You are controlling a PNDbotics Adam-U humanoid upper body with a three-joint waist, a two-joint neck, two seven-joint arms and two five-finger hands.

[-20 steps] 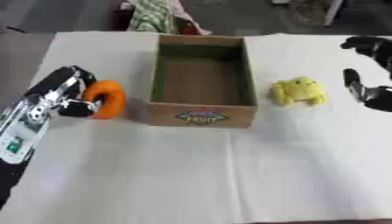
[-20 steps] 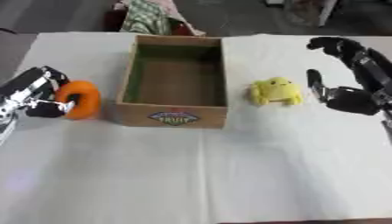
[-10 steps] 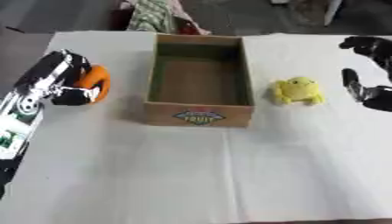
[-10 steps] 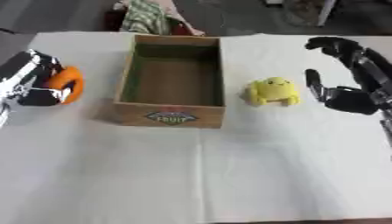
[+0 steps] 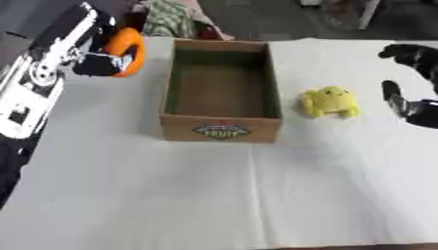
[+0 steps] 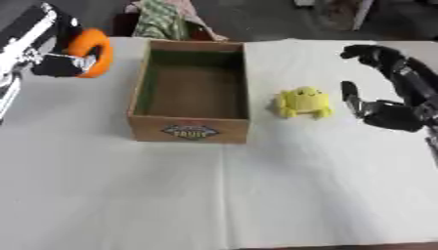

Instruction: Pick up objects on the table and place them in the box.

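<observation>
1. Since the earlier frames the left hand [image 5: 90, 58] has risen from the table surface at the left of the box and now shows in the upper left of the frame, carrying the orange object [image 5: 126, 49] with it; a second ago that object sat on the cloth beside the box's lower left corner.
2. The left hand's fingers are curled round the orange object, which is rounded and shows above and beside the dark fingers, just left of the box's far left corner.
3. The cardboard box [image 5: 221, 128] stands open in the upper middle of the frame, with a diamond-shaped label on its near wall; nothing shows on its brown floor.
4. The yellow plush toy [image 6: 303, 101] lies on the white tablecloth [image 5: 214, 195], just right of the box and apart from it, in the same place as before.
5. The right hand [image 6: 389, 114] is at the right edge of the frame, near the yellow toy but not touching it, with thumb and fingers spread apart and holding nothing; it has hardly shifted.
6. Striped fabric [image 6: 163, 19] lies beyond the table's far edge, at the top of the frame.
</observation>
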